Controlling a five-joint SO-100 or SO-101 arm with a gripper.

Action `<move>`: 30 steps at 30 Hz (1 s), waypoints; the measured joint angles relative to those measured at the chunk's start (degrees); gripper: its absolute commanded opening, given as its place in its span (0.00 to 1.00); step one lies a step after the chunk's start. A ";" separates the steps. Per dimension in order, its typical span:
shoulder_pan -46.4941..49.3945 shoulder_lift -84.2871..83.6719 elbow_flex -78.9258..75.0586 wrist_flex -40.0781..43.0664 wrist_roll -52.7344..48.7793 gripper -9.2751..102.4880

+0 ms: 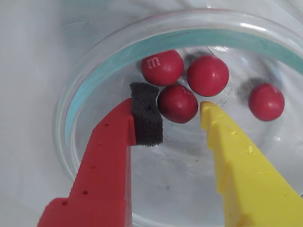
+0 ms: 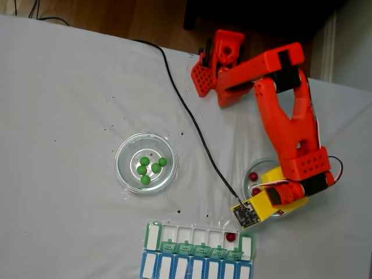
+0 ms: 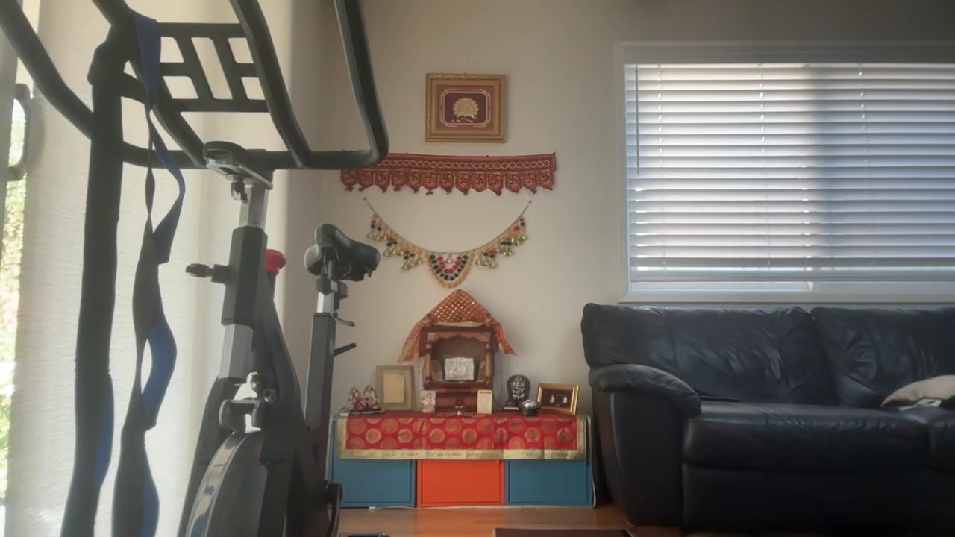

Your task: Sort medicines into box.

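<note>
In the wrist view a clear glass dish [image 1: 71,109] holds several dark red medicines. My gripper [image 1: 176,106] is open and low in that dish. Its red finger with a black foam pad [image 1: 147,116] is left of one red ball [image 1: 177,103], and the yellow finger [image 1: 227,142] is just right of it. Two more red balls [image 1: 162,67] [image 1: 208,74] lie right behind, and another [image 1: 266,101] sits apart to the right. In the fixed view the box [image 2: 180,234] lies at the table's near edge with one red ball [image 2: 231,236] in a compartment.
Left of centre in the fixed view, a second glass dish [image 2: 123,168] holds several green medicines [image 2: 149,167]. A blue-lidded row [image 2: 192,268] adjoins the box. The orange arm [image 2: 290,133] reaches over the right dish [image 2: 251,168], and a black cable [image 2: 186,110] crosses the white cloth.
</note>
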 measured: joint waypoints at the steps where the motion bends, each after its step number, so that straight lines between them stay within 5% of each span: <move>1: 0.00 0.00 0.00 0.00 0.00 0.22; 30: -0.97 -1.05 0.00 0.00 0.00 0.20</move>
